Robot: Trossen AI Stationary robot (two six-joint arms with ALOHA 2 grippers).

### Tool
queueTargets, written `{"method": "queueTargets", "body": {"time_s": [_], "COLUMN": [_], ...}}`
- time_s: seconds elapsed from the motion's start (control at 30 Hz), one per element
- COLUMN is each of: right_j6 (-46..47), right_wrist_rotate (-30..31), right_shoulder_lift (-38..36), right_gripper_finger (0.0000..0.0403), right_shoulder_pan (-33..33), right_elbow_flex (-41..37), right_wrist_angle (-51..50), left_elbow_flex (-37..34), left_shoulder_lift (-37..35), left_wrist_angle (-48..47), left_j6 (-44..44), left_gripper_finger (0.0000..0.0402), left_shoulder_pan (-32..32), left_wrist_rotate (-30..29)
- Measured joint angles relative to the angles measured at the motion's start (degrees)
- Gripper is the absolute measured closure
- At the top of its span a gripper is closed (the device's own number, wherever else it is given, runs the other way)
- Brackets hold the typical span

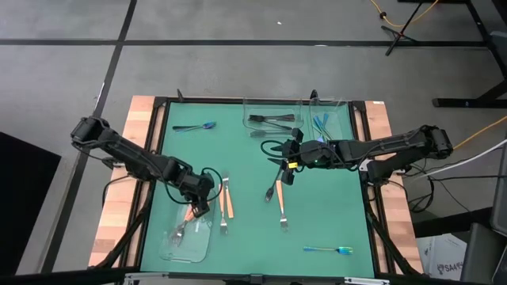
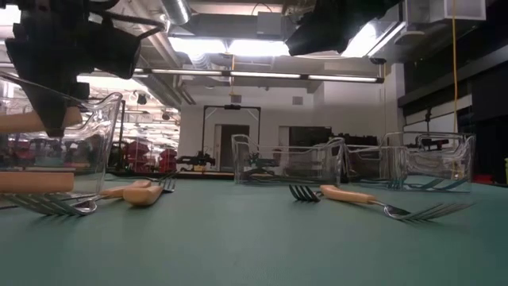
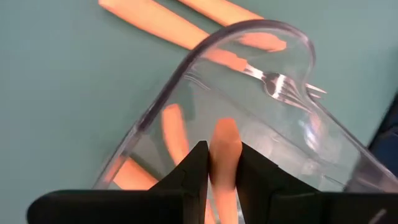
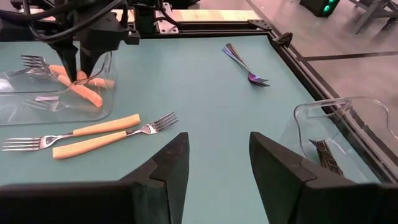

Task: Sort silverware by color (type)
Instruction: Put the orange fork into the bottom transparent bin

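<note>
My left pincer [image 1: 199, 207] sits pinched on an orange-handled fork [image 3: 225, 155] just over the rim of the near clear tray [image 1: 188, 241], whose walls hem it in, with two more orange forks [image 1: 225, 202] lying just beside on the worktop [image 1: 333, 214]. My right pincer [image 1: 290, 169] hangs spread over bare green, an orange fork [image 1: 280, 202] close below it and the far trays [image 1: 295, 119] behind. Between the pincers the cloth holds those two orange forks.

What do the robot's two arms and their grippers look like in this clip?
Both arms are black and jointed, with black cables looping near the wrists. The left gripper and right gripper have flat, matte black, angular fingers. A yellow marking and small green light show near the right arm's wrist.
</note>
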Motion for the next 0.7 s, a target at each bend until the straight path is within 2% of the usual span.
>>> {"method": "queueTargets", "body": {"time_s": [0.33,0.7], "right_j6": [0.0,0.8], "right_wrist_rotate": [0.0,-2.9], "right_shoulder_lift": [0.0,0.0], "right_gripper_finger": [0.0246,0.0246], "right_shoulder_pan": [0.0,0.0], "right_elbow_flex": [0.0,0.0], "right_wrist_angle": [0.0,0.0], "left_elbow_flex": [0.0,-0.1], "left_shoulder_lift": [0.1,0.1], "left_wrist_angle": [-0.1,0.2], "left_j6": [0.0,-0.4], "left_gripper_finger": [0.0344,0.0304], "left_shoulder_pan": [-0.1,-0.1], "left_wrist_rotate": [-1.2,-1.1]}}
